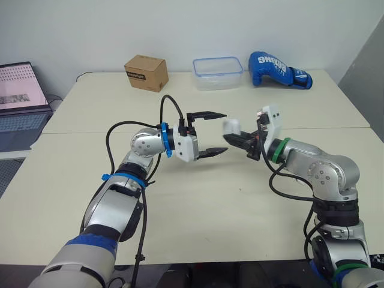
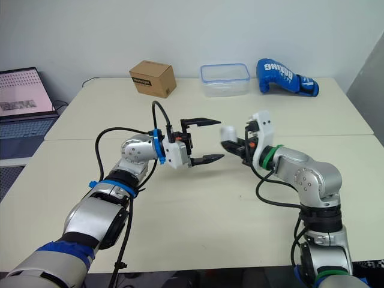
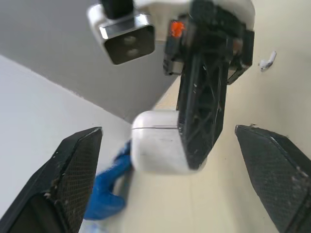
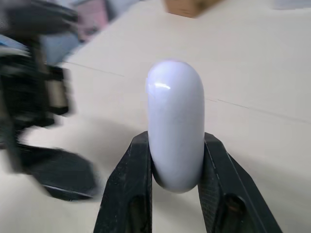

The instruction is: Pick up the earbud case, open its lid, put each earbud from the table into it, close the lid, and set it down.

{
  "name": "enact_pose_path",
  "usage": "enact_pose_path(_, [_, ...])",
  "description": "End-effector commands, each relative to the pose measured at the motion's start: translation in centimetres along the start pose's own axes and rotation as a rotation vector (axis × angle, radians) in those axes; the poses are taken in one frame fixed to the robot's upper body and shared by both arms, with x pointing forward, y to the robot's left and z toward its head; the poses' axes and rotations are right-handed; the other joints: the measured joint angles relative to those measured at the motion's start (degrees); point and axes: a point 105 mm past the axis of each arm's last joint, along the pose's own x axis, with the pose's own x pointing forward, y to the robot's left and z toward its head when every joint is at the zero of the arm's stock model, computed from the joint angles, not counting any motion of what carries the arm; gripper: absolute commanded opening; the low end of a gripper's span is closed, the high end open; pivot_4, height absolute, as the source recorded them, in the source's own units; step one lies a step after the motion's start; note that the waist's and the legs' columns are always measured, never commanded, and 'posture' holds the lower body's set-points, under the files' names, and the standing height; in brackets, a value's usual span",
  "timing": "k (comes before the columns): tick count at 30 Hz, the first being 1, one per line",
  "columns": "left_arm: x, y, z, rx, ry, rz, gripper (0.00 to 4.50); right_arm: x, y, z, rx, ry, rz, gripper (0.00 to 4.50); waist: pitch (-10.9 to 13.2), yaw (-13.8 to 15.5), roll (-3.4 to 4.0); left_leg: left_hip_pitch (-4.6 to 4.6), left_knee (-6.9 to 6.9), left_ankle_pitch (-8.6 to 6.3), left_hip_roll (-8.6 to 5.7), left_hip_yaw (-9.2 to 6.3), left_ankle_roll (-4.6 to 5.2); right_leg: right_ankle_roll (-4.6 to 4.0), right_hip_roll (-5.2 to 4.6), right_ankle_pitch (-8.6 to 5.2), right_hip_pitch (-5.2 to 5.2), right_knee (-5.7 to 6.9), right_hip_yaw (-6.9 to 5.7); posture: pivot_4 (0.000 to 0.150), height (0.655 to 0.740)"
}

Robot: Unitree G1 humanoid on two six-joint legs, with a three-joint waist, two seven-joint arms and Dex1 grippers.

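Observation:
My right gripper (image 1: 240, 138) is shut on the white earbud case (image 1: 231, 126), holding it in the air over the middle of the table with its lid closed. The case sits pinched between the two black fingers (image 4: 129, 189) at its lower end. My left gripper (image 1: 224, 132) stands open facing it, one fingertip above the case's level and one below, just short of touching. From the left wrist the case (image 3: 158, 141) lies between that gripper's spread fingers (image 3: 73, 179). A small white piece, perhaps an earbud (image 3: 267, 60), lies on the table beyond.
At the table's far edge stand a cardboard box (image 1: 146, 72), a clear plastic container (image 1: 218, 72) and a blue boxing glove (image 1: 279, 69). A laptop (image 1: 21, 96) sits on a separate surface at the far left.

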Motion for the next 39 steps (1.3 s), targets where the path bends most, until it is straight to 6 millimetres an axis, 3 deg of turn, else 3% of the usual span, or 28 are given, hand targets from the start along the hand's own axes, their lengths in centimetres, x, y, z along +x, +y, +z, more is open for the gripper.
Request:
enact_pose_path(1, [-0.3,3.2,0.4,-0.218,0.022,-0.084,4.48,-0.6,-2.0,-0.5,-0.243,0.05,-0.114,0.83,0.0,-0.09,0.0,-0.05,0.06,0.0,-0.02,-0.02,0.0,0.01,0.01,0.0,-0.01,0.02,-0.02,0.15,0.74])
enact_pose_path(4, [-0.6,3.0,0.4,-0.334,0.051,-0.18,4.1,-0.6,-1.0,-0.6,-0.383,0.084,-0.059,0.83,0.0,-1.33,0.01,-0.1,0.12,-0.01,-0.01,-0.02,0.02,0.04,0.04,-0.02,-0.05,0.05,-0.03,0.15,0.74])
enact_pose_path(8, [-0.6,2.3,0.2,-0.371,0.107,-0.275,2.95,-0.5,1.0,-0.4,-0.575,0.119,0.027,0.83,0.0,-2.22,0.0,-0.08,0.08,-0.01,0.02,-0.02,0.01,0.05,0.05,-0.02,-0.03,0.03,-0.04,0.15,0.74])
enact_pose_path(19, [1.8,1.4,0.1,-0.289,0.152,-0.364,2.95,0.3,4.9,1.5,-0.852,0.138,0.14,0.83,0.01,-1.34,-0.01,-0.15,0.22,-0.01,0.0,-0.08,0.01,0.04,0.05,-0.02,-0.02,0.02,-0.09,0.15,0.74])
enact_pose_path(33, [2.7,1.7,-0.7,-0.247,0.21,-0.355,2.95,-0.1,5.4,1.9,-0.9,0.166,0.149,0.83,0.01,-1.12,-0.01,-0.2,0.34,-0.01,-0.02,-0.09,0.01,0.06,0.05,-0.02,-0.02,0.09,-0.11,0.15,0.74])
enact_pose_path(36, [2.7,1.5,-0.7,-0.254,0.201,-0.366,2.4,0.0,5.5,1.8,-0.876,0.16,0.154,0.83,0.01,-1.12,-0.01,-0.2,0.35,-0.01,-0.02,-0.1,0.01,0.05,0.05,-0.01,-0.02,0.09,-0.11,0.15,0.74])
enact_pose_path(39, [2.7,1.3,-0.5,-0.264,0.182,-0.378,1.49,0.0,5.5,1.8,-0.873,0.16,0.149,0.83,0.01,-1.13,-0.01,-0.2,0.35,-0.01,-0.02,-0.1,0.01,0.05,0.05,-0.01,-0.02,0.1,-0.11,0.15,0.74])
